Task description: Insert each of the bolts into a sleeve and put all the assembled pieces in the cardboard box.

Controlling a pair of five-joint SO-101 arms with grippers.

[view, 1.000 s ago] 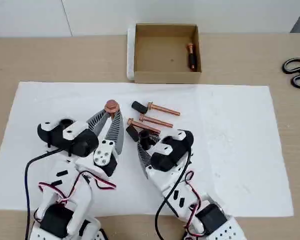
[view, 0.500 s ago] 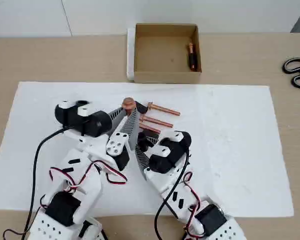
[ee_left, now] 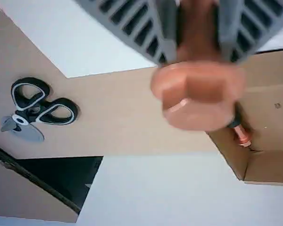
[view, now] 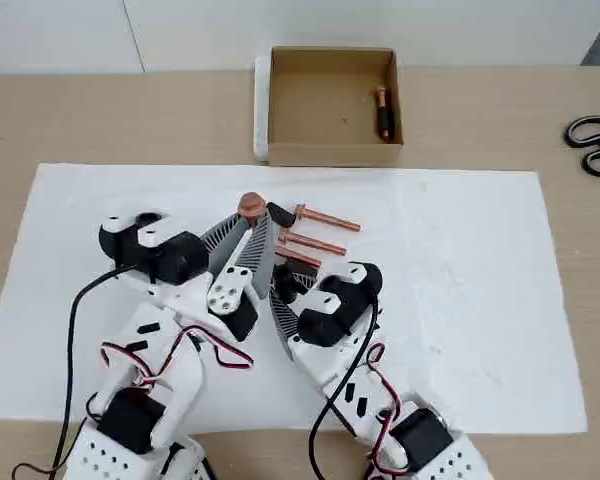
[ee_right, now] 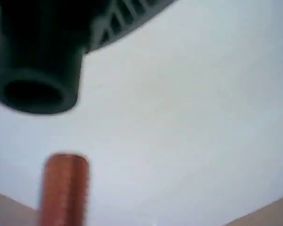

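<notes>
Centre of the white sheet (view: 480, 300) on the table (view: 80, 110): the left claw (view: 248, 218) clamps a copper bolt (view: 250, 205), while the right claw (view: 284, 286), at its 4 o'clock, grips a black sleeve (ee_right: 37, 70). Loose bolts (view: 325, 217) and a spare sleeve (view: 278, 214) lie just beside them. At 12 o'clock, the cardboard box (view: 325, 152) holds one assembled piece (view: 382, 112).

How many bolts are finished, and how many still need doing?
One assembled piece lies in the cardboard box. The left gripper holds a bolt and the right gripper holds a black sleeve, not yet joined. Three more bolts wait on the white sheet.
</notes>
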